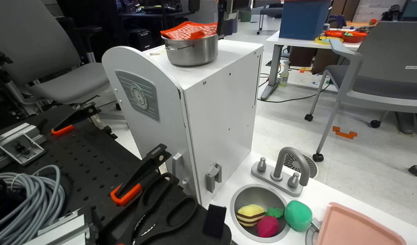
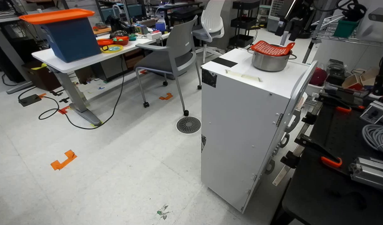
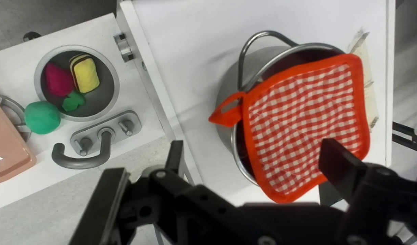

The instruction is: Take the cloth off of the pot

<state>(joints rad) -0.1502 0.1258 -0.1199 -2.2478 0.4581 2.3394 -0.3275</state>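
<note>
The cloth is a red-and-white checked square with an orange-red border and a hanging loop. It lies across the top of the pot in both exterior views, cloth (image 1: 184, 32) and cloth (image 2: 269, 49), and in the wrist view (image 3: 303, 126). The silver pot (image 1: 194, 51), also in an exterior view (image 2: 269, 63), stands on the white cabinet top. In the wrist view the cloth covers most of the pot (image 3: 264, 56), leaving part of its rim and a wire handle bare. The loop sticks out over the rim. My gripper (image 3: 252, 142) is open and empty above the pot.
The tall white cabinet (image 1: 222, 88) holds the pot. Beside it, lower down, are a toy sink (image 3: 113, 73) with toy food, a grey faucet (image 1: 286, 166) and a pink tray (image 1: 358, 226). A black table (image 2: 338, 187) with orange-handled clamps adjoins the cabinet.
</note>
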